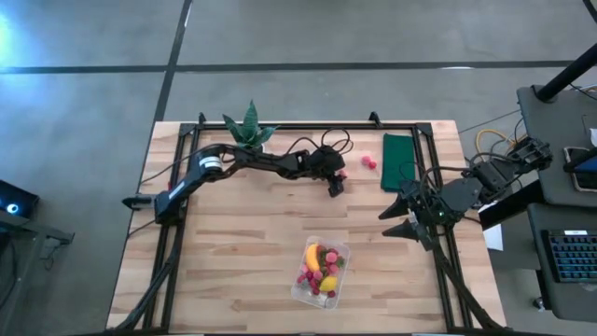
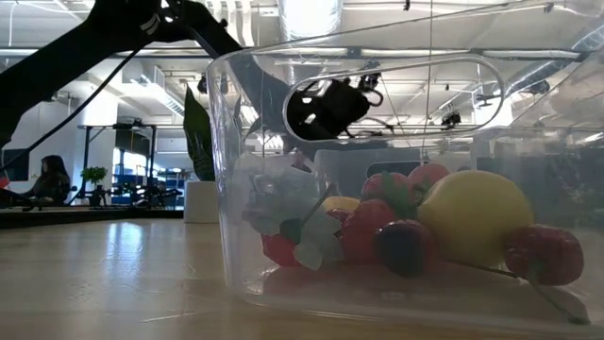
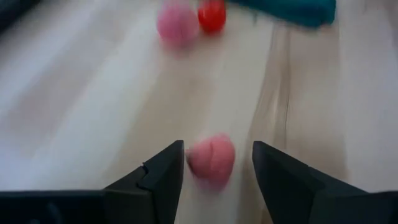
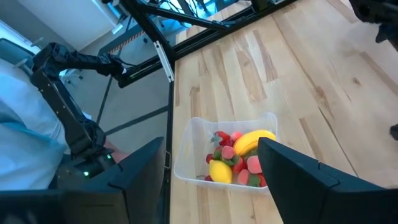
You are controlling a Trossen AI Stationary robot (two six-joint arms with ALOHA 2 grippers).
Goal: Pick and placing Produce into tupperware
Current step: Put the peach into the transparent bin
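A small pink berry point(image 3: 211, 160) lies on the wooden table point(image 1: 233, 243) between the 2 dark fingers point(image 3: 158, 177) of the left gripper point(image 1: 335, 184), which is reached out to the far middle of the table. In the left wrist view the berry sits nearer 1 finger, close to touching it, with a clear gap to the other, so the jaws look partly closed around it but not yet gripping; I judge the step in hand to be the pinch on this piece. To do it well, the closing should centre the berry, because a round, light piece pushed from 1 side is likely to roll or squirt out forward. The lift should wait until both pads press it. 2 more loose pieces, a pink one point(image 3: 177, 23) and a red one point(image 3: 212, 16), lie farther on, just beside the dark green rectangle point(image 1: 398, 161), and should be left alone for now. The tupperware point(image 1: 322, 273) stands well apart, near the front edge of the table, already holding a banana point(image 4: 250, 141), a lemon-like fruit point(image 2: 475, 216) and many red and pink pieces, so the carry back is long and calls for a firm hold. The right gripper point(image 1: 399, 222) waits at the right side of the table, open and empty. A spiky plant point(image 1: 248, 127) stands at the far edge behind the left arm.
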